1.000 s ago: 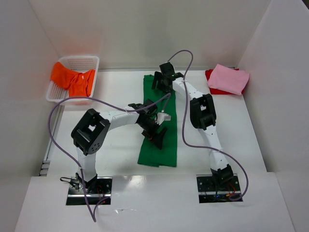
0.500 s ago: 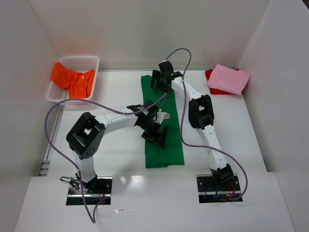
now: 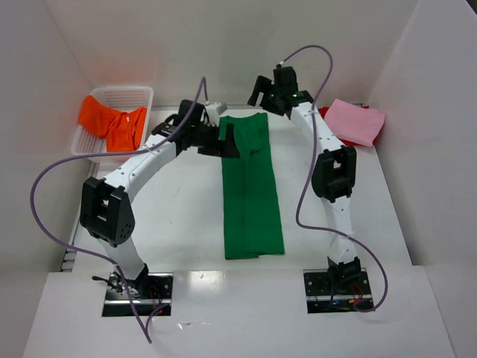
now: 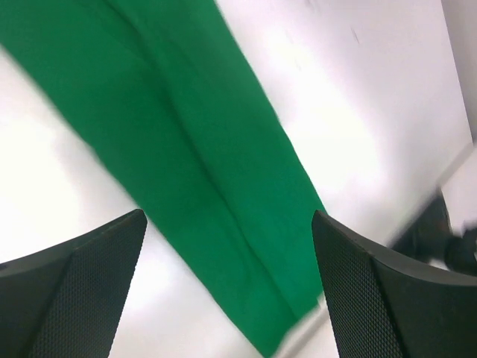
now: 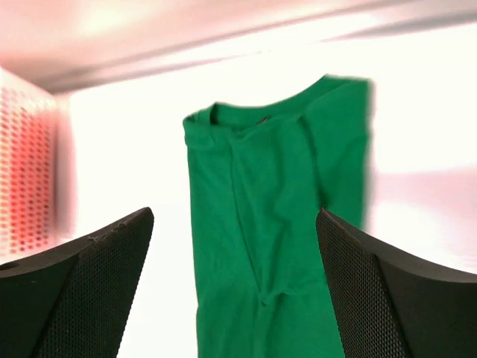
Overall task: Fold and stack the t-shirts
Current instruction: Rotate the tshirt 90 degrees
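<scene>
The bright green t-shirt point(image 3: 252, 186) lies flat on the table as a long narrow strip, collar at the far end. It shows below the jaws in the left wrist view point(image 4: 186, 164) and the right wrist view point(image 5: 276, 224). My left gripper point(image 3: 226, 139) is open and empty at the left edge of the shirt's far end point(image 4: 227, 216). My right gripper point(image 3: 264, 89) is open and empty, raised above the far end point(image 5: 235, 212). An orange t-shirt point(image 3: 112, 123) lies in the basket. A folded pink t-shirt point(image 3: 353, 121) rests on a red one point(image 3: 323, 114) at the far right.
The white mesh basket point(image 3: 127, 94) stands at the far left and shows blurred in the right wrist view point(image 5: 30, 171). White walls enclose the table on the left, back and right. Purple cables loop above both arms.
My left gripper moved from the shirt's middle up to its far left edge. My right gripper lifted off the far end and drew back. The green shirt now lies straighter and flat.
</scene>
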`<state>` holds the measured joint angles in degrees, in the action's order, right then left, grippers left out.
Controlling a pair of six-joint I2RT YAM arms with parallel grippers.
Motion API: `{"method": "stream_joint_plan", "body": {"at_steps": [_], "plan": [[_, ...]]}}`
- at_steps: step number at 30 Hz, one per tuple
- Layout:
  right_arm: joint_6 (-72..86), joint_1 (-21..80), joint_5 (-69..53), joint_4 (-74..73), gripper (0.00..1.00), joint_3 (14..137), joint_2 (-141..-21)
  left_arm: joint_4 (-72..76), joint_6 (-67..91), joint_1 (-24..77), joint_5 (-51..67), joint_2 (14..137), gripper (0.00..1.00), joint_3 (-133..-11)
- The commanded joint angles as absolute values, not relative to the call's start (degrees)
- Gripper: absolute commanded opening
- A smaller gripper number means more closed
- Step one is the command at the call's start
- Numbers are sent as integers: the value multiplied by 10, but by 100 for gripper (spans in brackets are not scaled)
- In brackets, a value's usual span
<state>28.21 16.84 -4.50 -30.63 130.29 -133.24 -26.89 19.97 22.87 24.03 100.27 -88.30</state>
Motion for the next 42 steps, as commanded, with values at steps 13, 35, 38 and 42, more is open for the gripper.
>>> {"method": "stream_joint_plan", "body": {"at_steps": [13,35,38,42], "plan": [[247,142,-162,-190,75,1159,-1331,-81,242,149,302,1218,99,-1016],[241,148,-178,-231,63,1249,-1440,-33,262,132,323,1268,97,-1036],[241,148,-191,-231,52,1249,-1445,-33,262,127,330,1273,97,-1036],[241,148,-196,-231,40,1244,-1450,-26,274,121,331,1285,97,-1036]]}}
